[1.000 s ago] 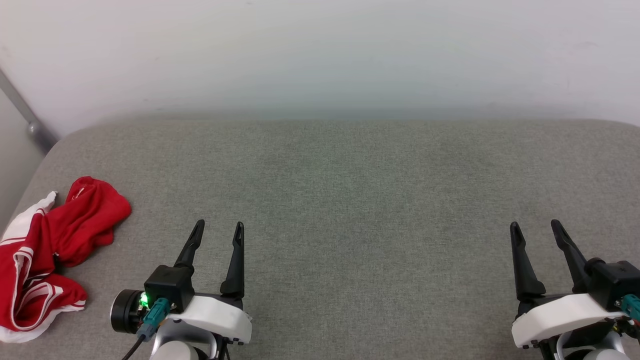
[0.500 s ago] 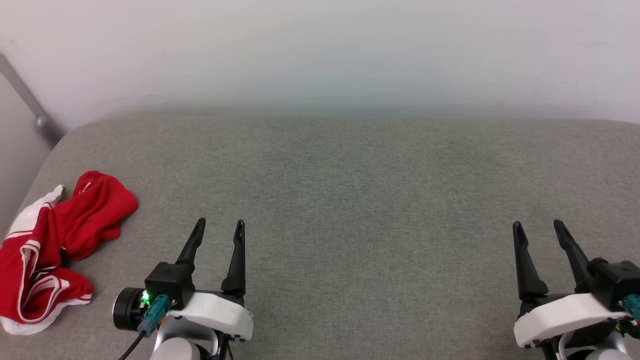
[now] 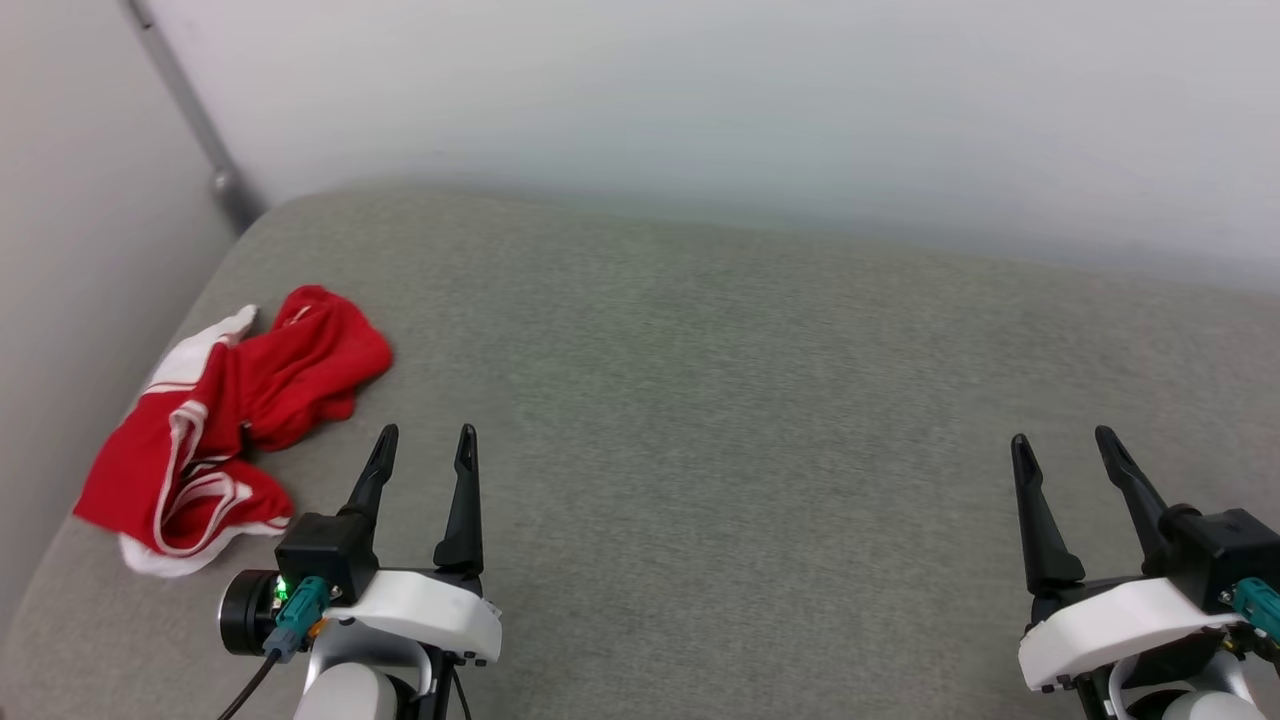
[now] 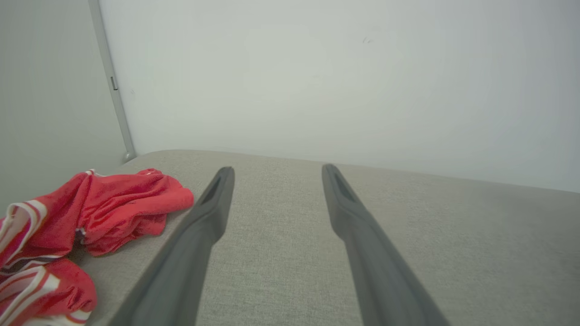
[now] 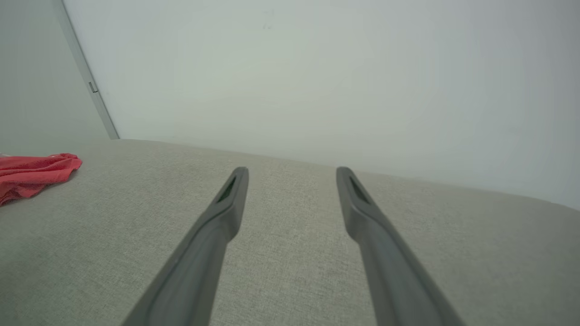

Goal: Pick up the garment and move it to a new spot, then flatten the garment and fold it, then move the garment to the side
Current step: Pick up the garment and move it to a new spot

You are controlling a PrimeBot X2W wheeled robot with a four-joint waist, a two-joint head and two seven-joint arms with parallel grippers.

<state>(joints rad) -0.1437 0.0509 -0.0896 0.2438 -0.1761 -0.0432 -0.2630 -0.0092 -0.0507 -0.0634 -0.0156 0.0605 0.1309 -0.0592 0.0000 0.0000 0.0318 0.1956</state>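
Note:
The garment (image 3: 240, 410) lies crumpled in a heap on the grey cushioned surface (image 3: 700, 400), near its left edge. It is red with white parts and striped trim. My left gripper (image 3: 427, 442) hovers open just right of the heap, apart from it, fingers empty. In the left wrist view the garment (image 4: 90, 217) sits left of the open fingers (image 4: 213, 203). My right gripper (image 3: 1060, 445) stands open and empty at the lower right, far from the cloth. In the right wrist view the garment (image 5: 31, 174) shows at the far left edge.
A pale wall (image 3: 700, 100) rises behind the surface. At the left a side wall meets it, with a grey metal strip (image 3: 190, 110) running down the corner. The surface's left edge (image 3: 60, 540) curves away just beyond the garment.
The head camera has turned left, so the whole picture shifted right and the corner strip came further in. The garment lies as before. Both grippers stay open.

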